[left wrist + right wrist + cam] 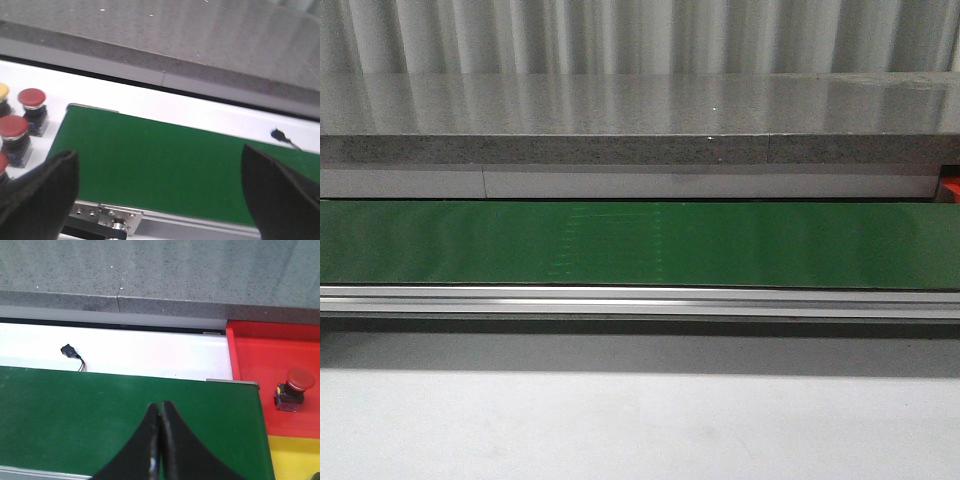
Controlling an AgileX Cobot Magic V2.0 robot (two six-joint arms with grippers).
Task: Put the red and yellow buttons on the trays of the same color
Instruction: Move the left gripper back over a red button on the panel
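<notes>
A red button (295,388) with a domed cap on a dark block stands upright on the red tray (260,355), off to the side of the right gripper (160,412), whose jaws are pressed together over the green belt (100,415). A yellow tray (292,455) adjoins the red one. More red buttons (31,100) and a yellow button (3,91) stand in a cluster beside the belt's end, just outside the left gripper (160,170), whose jaws are spread wide with bare belt between them. A small black connector (67,350) with wires lies on the white strip beyond the belt. The grey table (640,110) runs behind.
</notes>
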